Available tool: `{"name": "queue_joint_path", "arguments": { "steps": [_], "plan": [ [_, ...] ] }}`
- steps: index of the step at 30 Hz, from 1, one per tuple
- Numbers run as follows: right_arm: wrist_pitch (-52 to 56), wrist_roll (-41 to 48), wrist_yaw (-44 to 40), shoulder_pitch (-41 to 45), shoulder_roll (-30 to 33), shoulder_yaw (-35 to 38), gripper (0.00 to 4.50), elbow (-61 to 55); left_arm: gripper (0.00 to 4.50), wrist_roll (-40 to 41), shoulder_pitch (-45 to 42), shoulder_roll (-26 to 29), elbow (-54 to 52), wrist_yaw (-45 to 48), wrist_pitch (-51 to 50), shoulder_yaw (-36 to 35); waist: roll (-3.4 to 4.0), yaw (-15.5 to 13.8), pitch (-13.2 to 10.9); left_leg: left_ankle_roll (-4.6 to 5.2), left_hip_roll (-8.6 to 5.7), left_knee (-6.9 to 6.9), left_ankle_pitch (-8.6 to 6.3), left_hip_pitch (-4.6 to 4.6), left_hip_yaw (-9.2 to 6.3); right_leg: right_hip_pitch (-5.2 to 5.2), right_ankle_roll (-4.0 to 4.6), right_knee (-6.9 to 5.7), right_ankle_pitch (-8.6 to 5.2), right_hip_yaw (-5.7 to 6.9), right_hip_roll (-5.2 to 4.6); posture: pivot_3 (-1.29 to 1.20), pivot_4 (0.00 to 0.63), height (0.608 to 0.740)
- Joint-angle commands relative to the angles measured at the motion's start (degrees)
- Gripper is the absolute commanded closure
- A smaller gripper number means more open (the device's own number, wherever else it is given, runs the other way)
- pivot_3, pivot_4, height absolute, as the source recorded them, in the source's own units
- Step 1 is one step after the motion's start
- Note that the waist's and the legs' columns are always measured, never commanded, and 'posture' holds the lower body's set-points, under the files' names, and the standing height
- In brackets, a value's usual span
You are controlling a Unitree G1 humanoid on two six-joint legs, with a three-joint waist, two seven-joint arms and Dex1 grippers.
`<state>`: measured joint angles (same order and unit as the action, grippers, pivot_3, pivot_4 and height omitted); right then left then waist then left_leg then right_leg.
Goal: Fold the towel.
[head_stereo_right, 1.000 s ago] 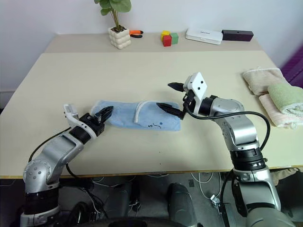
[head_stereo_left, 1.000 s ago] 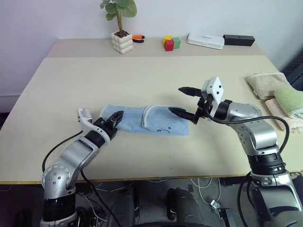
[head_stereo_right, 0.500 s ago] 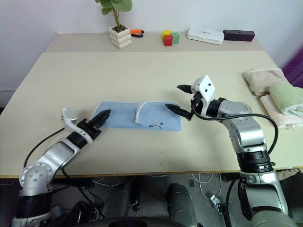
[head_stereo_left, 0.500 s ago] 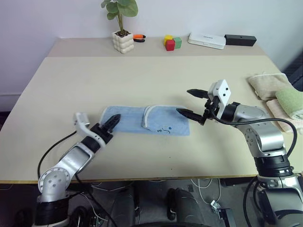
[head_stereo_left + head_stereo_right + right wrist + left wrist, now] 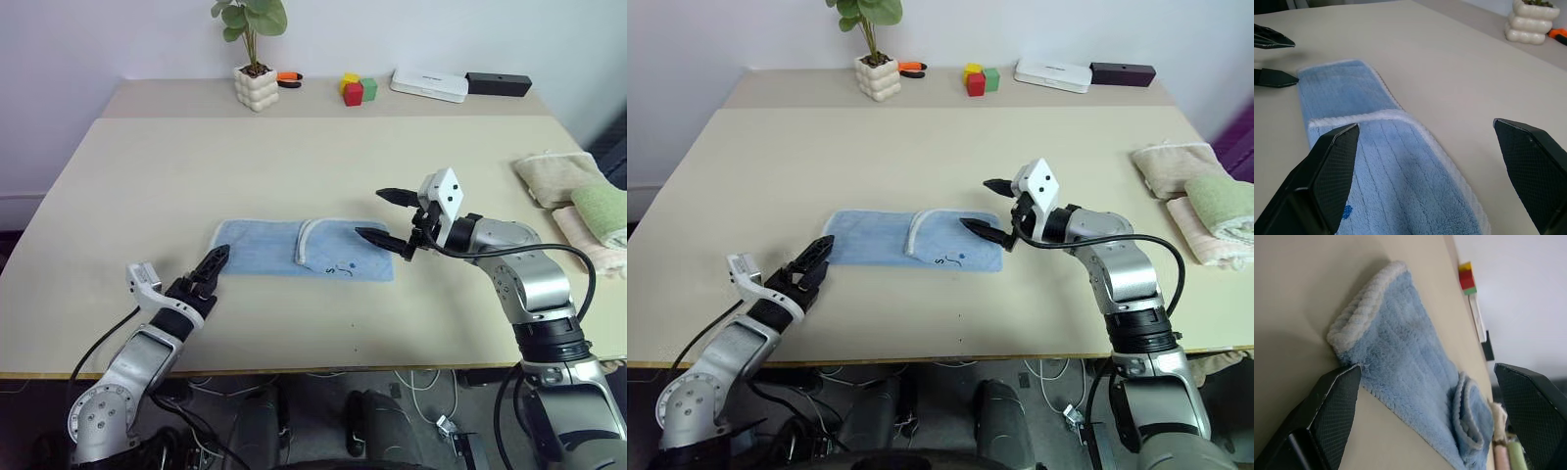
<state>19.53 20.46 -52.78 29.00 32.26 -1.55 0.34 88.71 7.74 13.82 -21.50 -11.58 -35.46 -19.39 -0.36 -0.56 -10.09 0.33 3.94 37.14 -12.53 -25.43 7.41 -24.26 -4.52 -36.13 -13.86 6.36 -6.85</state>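
The towel (image 5: 304, 249) lies folded flat on the worktop (image 5: 294, 157). My left gripper (image 5: 208, 270) at its eight o'clock and my right gripper (image 5: 384, 217) at its three o'clock both hold jaws spread, empty.

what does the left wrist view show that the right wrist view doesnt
Left wrist view alone: the colored blocks, the white box and the black box along the far edge, plus the stacked towels.

Right wrist view alone: the white plant pot, an orange tool beside it, and the left pincer with open fingers at the towel's end.

Both: the light blue towel lying folded over on the beige table.
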Motion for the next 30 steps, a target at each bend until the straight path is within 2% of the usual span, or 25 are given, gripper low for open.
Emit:
{"name": "queue_joint_path", "arguments": {
  "steps": [1,4,9,13,16,19,26,30],
  "plan": [
    [-1.40,-0.15,-0.44,1.15,-0.27,0.39,0.00,-0.12,0.02,0.27,3.83,-1.13,0.39,-2.68,1.02,-1.67,0.01,0.17,0.01,0.00,0.00,0.00,0.00,0.01,0.00,0.00,0.00,0.00,0.00,0.00,0.00,0.00,0.150,0.740],
    [-1.38,0.01,-0.48,1.10,-0.36,0.56,0.00,-0.14,0.02,3.06,6.43,-1.61,-0.35,-2.87,0.94,-1.87,0.08,0.44,0.05,0.00,0.02,-0.03,-0.01,0.03,0.01,-0.01,0.00,0.00,0.00,0.00,0.00,0.00,0.150,0.740],
    [-1.47,-0.01,-0.35,1.11,-1.02,0.23,0.00,-0.07,0.02,4.90,6.05,-1.35,0.84,-4.45,1.38,-2.42,0.10,0.39,0.06,0.00,0.02,-0.03,-0.01,0.05,0.01,-0.01,0.01,0.00,-0.01,0.00,0.00,0.00,0.150,0.740],
    [-1.67,-0.46,-0.25,1.61,-1.40,0.02,0.00,0.53,0.02,2.67,1.75,-0.43,6.26,-5.54,1.76,-2.43,0.18,-0.02,0.11,0.00,0.02,-0.03,-0.01,0.06,0.00,0.00,0.02,0.01,-0.01,0.00,0.00,0.00,0.150,0.740],
    [-1.63,-0.70,-0.21,1.90,-1.65,0.07,0.00,0.77,0.02,4.75,-1.23,-0.06,10.76,-8.55,0.57,-2.62,0.43,-0.21,0.27,-0.11,0.01,0.05,-0.07,0.15,-0.04,-0.06,0.07,0.01,0.01,0.06,0.02,0.00,0.150,0.740],
    [-1.56,-0.98,0.15,1.77,-1.77,0.39,0.00,0.79,0.87,6.17,-4.87,-0.32,14.16,-9.15,0.16,-2.52,0.65,-0.20,0.44,-0.14,-0.01,0.06,-0.09,0.19,-0.11,0.01,0.08,0.04,0.01,0.05,0.01,0.00,0.150,0.740],
    [-1.11,-0.82,0.90,0.98,-1.62,0.83,0.00,-0.24,4.47,2.91,-13.48,2.33,21.52,-4.34,-3.99,-1.10,0.81,-0.50,0.52,0.00,-0.05,0.07,0.00,0.18,-0.06,0.13,0.07,0.02,0.02,0.10,0.02,0.00,0.150,0.740],
    [-1.04,-0.95,1.71,0.65,-1.34,1.31,0.00,-0.40,4.47,0.48,-17.39,2.75,21.89,-1.05,-6.13,-0.16,0.85,-0.56,0.54,-0.09,-0.06,0.07,-0.05,0.18,-0.07,0.11,0.07,0.03,0.01,0.13,0.02,0.00,0.150,0.740]
  ]
}}
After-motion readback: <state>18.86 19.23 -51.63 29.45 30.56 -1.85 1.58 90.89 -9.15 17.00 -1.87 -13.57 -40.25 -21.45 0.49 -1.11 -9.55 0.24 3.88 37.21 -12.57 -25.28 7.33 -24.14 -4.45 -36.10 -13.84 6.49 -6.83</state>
